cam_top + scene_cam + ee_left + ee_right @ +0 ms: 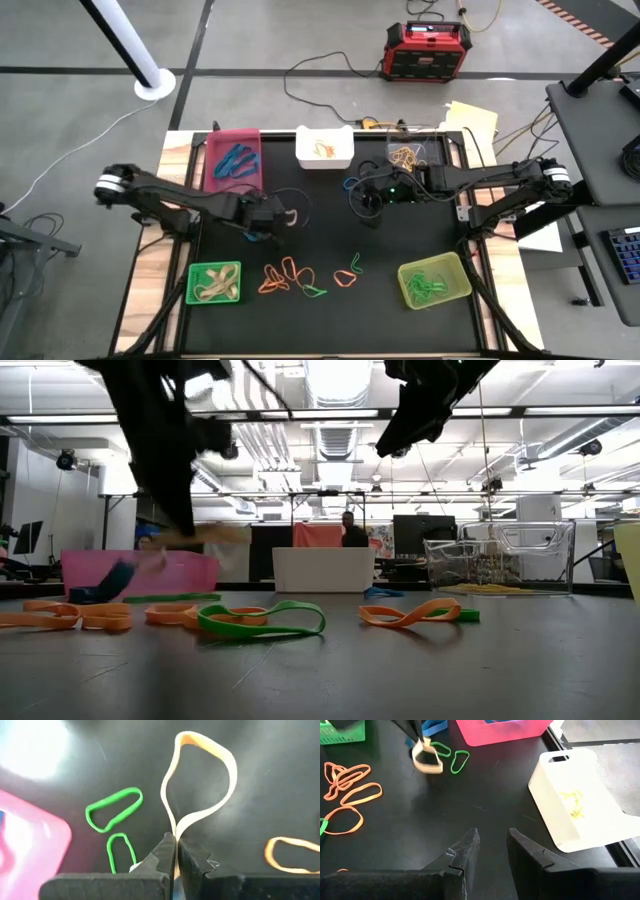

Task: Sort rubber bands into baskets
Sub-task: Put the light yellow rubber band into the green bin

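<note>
My left gripper (272,222) is over the middle left of the black mat, shut on a tan rubber band (200,775), which also shows in the high view (292,215). My right gripper (492,842) is open and empty over the mat's far middle (364,198), near the white basket (324,147). The magenta basket (235,158) holds blue bands and the clear basket (415,155) yellow ones. The bright green basket (215,283) and the yellow-green basket (434,280) stand at the near corners. Loose orange and green bands (290,277) lie on the mat's near middle. My left gripper pinches the tan band between its two fingertips at one narrow end of the loop (175,831), where both strands run together. The fingers come from above, slanting down. The rest of the loop stands open beyond the fingertips and looks lifted off the mat (200,535).
Two green bands (114,810) lie on the mat beside the magenta basket (30,835). An orange-and-green pair (350,272) lies right of the near pile. A red-and-black box (428,50) and cables lie on the floor beyond the table. A person shows far behind (347,528).
</note>
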You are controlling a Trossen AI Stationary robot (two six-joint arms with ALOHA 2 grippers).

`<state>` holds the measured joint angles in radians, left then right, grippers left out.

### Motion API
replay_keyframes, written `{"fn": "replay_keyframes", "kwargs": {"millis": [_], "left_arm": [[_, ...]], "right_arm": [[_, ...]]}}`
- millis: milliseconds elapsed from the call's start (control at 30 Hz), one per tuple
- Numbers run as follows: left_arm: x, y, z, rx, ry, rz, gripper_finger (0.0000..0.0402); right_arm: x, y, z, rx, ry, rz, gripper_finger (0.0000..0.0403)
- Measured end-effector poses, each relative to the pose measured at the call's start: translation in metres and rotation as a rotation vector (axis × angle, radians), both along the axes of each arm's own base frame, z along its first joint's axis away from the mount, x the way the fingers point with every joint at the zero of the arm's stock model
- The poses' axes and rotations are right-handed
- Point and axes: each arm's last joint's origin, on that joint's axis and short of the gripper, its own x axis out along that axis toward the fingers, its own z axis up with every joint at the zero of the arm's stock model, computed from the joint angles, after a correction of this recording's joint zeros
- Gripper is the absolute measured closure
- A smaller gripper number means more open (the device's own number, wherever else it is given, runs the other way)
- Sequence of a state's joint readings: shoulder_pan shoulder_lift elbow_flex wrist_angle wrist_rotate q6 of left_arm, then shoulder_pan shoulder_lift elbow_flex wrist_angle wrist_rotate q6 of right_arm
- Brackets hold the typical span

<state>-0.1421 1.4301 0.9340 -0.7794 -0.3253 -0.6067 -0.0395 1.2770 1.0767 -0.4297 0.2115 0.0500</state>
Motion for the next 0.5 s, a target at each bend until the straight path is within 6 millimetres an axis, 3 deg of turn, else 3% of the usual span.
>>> {"fn": "replay_keyframes", "kwargs": {"millis": [300,500], "left_arm": [[-0.028,-0.015,0.051,-0.010,-0.259,-0.106,0.0401],[-0.045,-0.036,0.070,-0.179,-0.352,-0.249,0.0401]], "right_arm": [[0.000,0.000,-0.001,-0.001,0.001,0.001,0.0307],[0.000,0.000,-0.001,-0.004,0.003,0.004,0.0307]]}}
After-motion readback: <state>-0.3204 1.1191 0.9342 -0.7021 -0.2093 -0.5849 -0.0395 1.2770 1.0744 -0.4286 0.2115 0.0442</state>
